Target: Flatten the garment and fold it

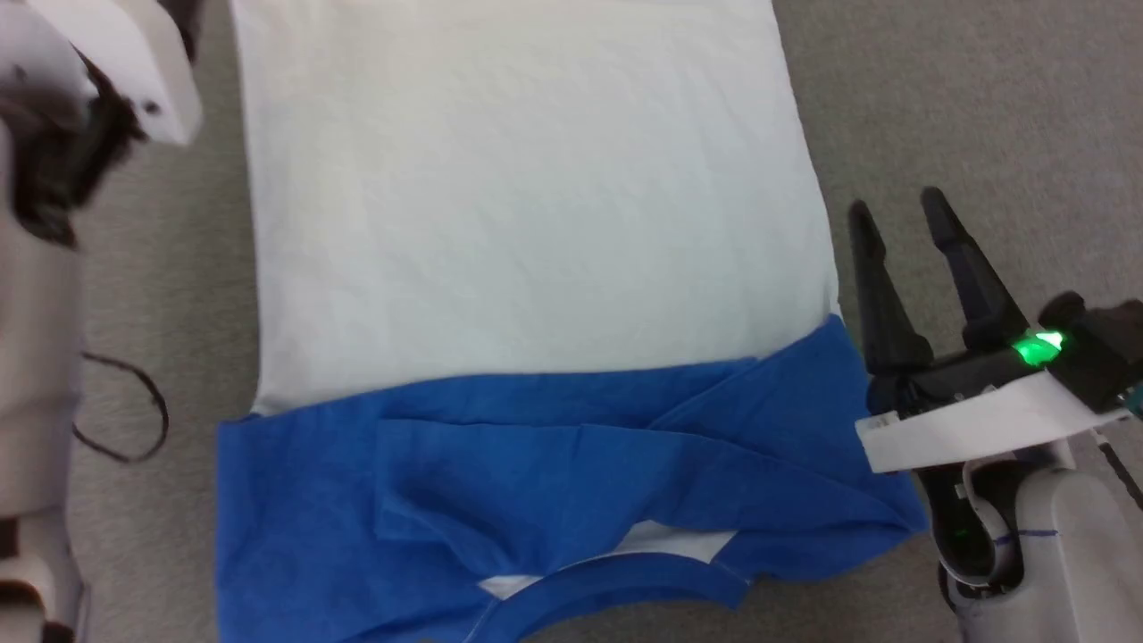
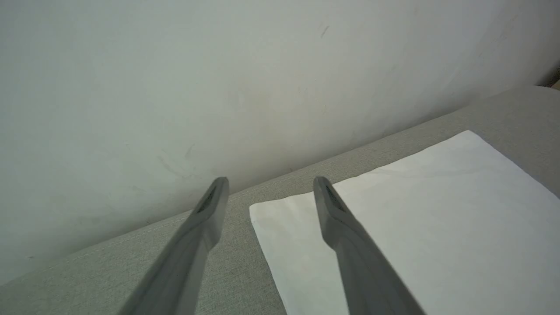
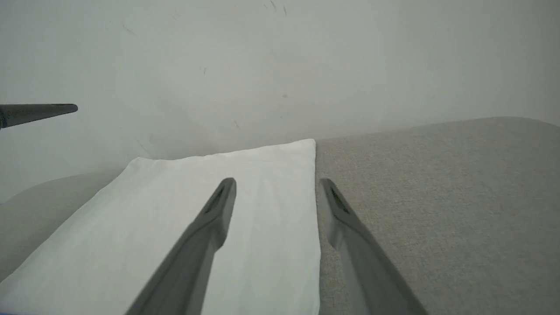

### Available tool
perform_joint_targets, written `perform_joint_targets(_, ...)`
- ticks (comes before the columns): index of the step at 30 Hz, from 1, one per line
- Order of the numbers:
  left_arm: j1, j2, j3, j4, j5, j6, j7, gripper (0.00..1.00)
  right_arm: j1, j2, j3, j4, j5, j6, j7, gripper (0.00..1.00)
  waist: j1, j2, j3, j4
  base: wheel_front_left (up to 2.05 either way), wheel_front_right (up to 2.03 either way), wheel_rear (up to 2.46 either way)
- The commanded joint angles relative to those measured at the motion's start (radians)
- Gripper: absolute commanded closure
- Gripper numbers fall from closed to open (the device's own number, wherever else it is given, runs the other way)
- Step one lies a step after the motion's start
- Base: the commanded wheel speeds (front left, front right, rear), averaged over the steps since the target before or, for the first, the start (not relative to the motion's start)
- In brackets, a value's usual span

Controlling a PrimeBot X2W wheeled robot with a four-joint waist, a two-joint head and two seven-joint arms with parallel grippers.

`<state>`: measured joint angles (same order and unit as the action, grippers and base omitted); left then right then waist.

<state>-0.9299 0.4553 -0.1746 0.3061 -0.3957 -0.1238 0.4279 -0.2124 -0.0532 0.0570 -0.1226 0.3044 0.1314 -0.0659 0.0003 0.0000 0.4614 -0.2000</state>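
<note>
Garment flat, sleeves folded in. Left end effector, right end effector released, empty. Next you likely pinch side edges.

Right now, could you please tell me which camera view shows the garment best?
The head view: the garment lies spread flat, with its blue sleeves folded across the near end. The left wrist view shows a white corner; the right wrist view shows its white far end.
</note>
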Motion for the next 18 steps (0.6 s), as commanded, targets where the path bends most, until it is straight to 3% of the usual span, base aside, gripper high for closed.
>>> perform_joint_targets(1,-0.046,0.014,0.009,0.017,-0.012,0.004,0.044,0.0,-0.025,0.003,0.015,0.007,0.015,-0.001,-0.015,0.0,-0.0003,0.0,0.128,-0.11,0.0,0.0,0.0)
perform_joint_targets(9,-0.18,0.061,0.038,0.077,0.0,0.124,0.279,0.0,-0.06,0.003,0.074,0.03,0.06,-0.001,-0.065,0.0,-0.0003,0.0,0.224,-0.192,0.0,0.0,0.0)
perform_joint_targets(18,-0.2,0.142,0.04,0.045,0.077,0.259,0.467,0.0,-0.075,0.003,0.114,0.047,0.084,-0.001,-0.101,0.0,-0.0003,0.0,0.281,-0.238,0.0,0.0,0.0)
